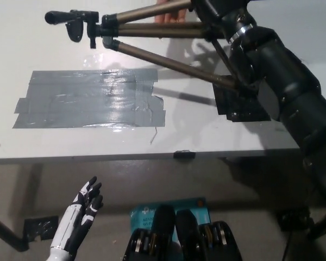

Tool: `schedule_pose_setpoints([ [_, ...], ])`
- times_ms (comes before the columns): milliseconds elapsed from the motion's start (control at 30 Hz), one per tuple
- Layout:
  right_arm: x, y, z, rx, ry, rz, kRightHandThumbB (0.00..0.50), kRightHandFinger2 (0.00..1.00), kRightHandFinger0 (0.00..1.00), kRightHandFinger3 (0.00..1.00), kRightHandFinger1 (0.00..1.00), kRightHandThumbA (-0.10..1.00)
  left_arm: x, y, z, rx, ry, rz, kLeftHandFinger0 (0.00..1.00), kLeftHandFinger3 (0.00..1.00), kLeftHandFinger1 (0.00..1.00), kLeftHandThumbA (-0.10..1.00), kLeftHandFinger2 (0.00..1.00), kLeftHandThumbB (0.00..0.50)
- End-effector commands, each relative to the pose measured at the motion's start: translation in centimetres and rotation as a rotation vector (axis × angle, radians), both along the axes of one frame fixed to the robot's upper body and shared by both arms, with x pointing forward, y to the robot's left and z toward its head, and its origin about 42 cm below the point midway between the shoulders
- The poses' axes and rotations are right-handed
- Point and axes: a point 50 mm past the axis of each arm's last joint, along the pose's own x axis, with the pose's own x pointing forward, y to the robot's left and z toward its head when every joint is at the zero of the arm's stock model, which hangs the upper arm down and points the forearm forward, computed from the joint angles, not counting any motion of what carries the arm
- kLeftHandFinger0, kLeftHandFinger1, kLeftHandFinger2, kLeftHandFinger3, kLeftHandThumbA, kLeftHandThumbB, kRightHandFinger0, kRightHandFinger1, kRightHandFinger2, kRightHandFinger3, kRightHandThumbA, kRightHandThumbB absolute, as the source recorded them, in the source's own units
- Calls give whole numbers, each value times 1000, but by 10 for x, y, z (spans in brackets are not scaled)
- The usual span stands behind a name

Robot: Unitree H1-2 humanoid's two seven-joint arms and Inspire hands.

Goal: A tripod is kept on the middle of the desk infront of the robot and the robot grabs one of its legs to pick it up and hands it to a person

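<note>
Right hand (216, 11) grips tripod (164, 60) above desk (206, 128); left hand (82, 205) splayed, lower left

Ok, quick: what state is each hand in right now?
Left hand: open, holding nothing.
Right hand: shut on the tripod, gripping its legs.

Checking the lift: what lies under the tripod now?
The tripod, held up by the right hand, hangs over white desk and its shadow. A black patch below is partly covered by the right arm. Left hand rests low, open.
</note>
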Motion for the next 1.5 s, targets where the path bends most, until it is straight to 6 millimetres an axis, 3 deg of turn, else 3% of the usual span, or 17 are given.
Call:
schedule_pose_setpoints([
  [0,-2,14,66,147,-174,57,172,766,0,804,268,-100,3,4,13,27,-37,-19,897,1000,1000,879,1000,2],
  [233,-2,13,67,181,-168,70,175,760,0,831,286,-100,5,4,15,29,-46,-20,879,1000,1000,871,1000,0],
  [367,-3,15,73,251,-114,78,166,823,0,994,409,-100,8,5,16,36,-56,-20,866,1000,1000,869,1000,2],
  [467,-2,15,78,283,-35,62,196,812,7,938,437,-100,7,6,16,42,-54,-21,867,1000,1000,867,1000,0],
  [500,-2,16,84,296,27,48,218,638,65,728,384,213,8,6,17,41,-51,-20,869,1000,1000,864,1000,5],
  [533,-3,17,89,308,88,48,241,575,122,669,374,301,8,6,16,41,-49,-20,870,1000,1000,863,1000,4],
  [567,-6,17,95,312,159,67,276,665,556,713,644,406,9,6,16,41,-46,-22,873,1000,1000,863,1000,5],
  [600,-8,18,99,302,209,83,291,843,869,819,905,473,9,6,16,41,-46,-24,874,1000,1000,863,1000,4],
  [633,-12,19,104,272,290,98,360,1000,1000,1000,1000,588,9,7,16,38,-45,-25,878,1000,1000,864,1000,10],
  [700,-22,21,111,222,468,124,491,1000,1000,1000,1000,687,8,7,15,35,-46,-23,872,1000,1000,862,1000,3],
  [733,-25,22,113,211,517,135,498,1000,1000,1000,1000,691,8,8,15,35,-49,-24,870,1000,1000,861,1000,3],
  [800,-35,25,117,214,611,178,500,1000,1000,1000,1000,643,8,8,15,34,-52,-26,860,1000,1000,856,1000,1],
  [833,-40,24,119,199,637,201,500,1000,1000,1000,1000,693,7,7,15,30,-53,-29,863,1000,1000,843,1000,0],
  [1000,-60,19,129,230,737,293,500,1000,1000,1000,1000,728,7,7,15,27,-51,-32,882,1000,1000,841,1000,0],
  [1200,-92,3,146,205,678,376,500,1000,1000,1000,1000,818,8,7,15,35,-65,-34,871,1000,1000,846,1000,0],
  [1367,-140,-26,158,199,479,445,500,1000,1000,1000,1000,894,11,6,16,24,-70,-27,860,1000,1000,806,1000,0],
  [1467,-192,-59,156,259,400,487,500,1000,1000,1000,1000,987,17,7,22,43,-76,-18,841,1000,1000,819,1000,2],
])
